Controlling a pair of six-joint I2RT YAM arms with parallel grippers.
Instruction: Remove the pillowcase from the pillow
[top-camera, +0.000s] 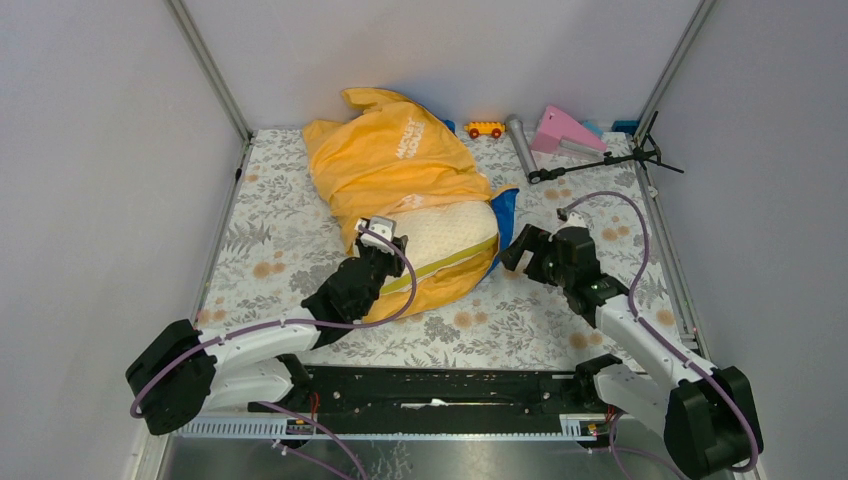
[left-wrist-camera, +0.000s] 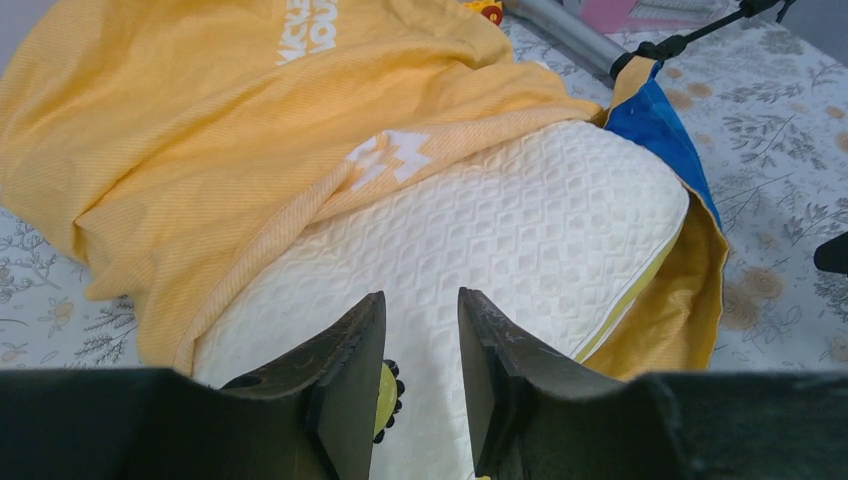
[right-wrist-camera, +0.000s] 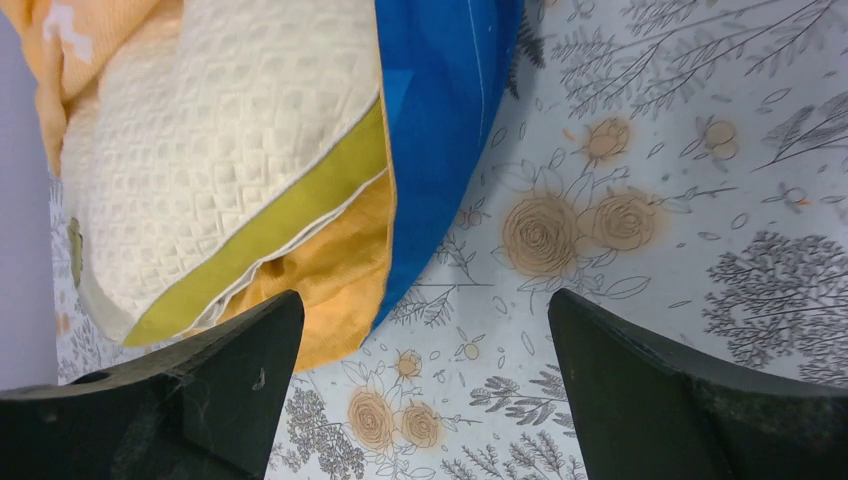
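Observation:
The orange-yellow pillowcase (top-camera: 385, 160) with white lettering lies bunched over the far part of the pillow, and its blue lining (top-camera: 506, 215) shows at the right. The cream dimpled pillow (top-camera: 450, 232) sticks out of the near end, with its yellow-green side band (right-wrist-camera: 270, 235) showing. My left gripper (left-wrist-camera: 420, 300) hovers low over the bare pillow top (left-wrist-camera: 500, 230), jaws a narrow gap apart with nothing between them. My right gripper (right-wrist-camera: 425, 310) is wide open over the flowered cloth, just right of the pillowcase's orange edge (right-wrist-camera: 320, 290) and blue lining (right-wrist-camera: 440, 120).
A yellow toy car (top-camera: 485, 129), a grey cylinder (top-camera: 521, 143), a pink wedge (top-camera: 562, 130) and a black tripod (top-camera: 600, 165) lie at the back right. Walls with metal posts close in the flowered table (top-camera: 270, 240) on the left, back and right.

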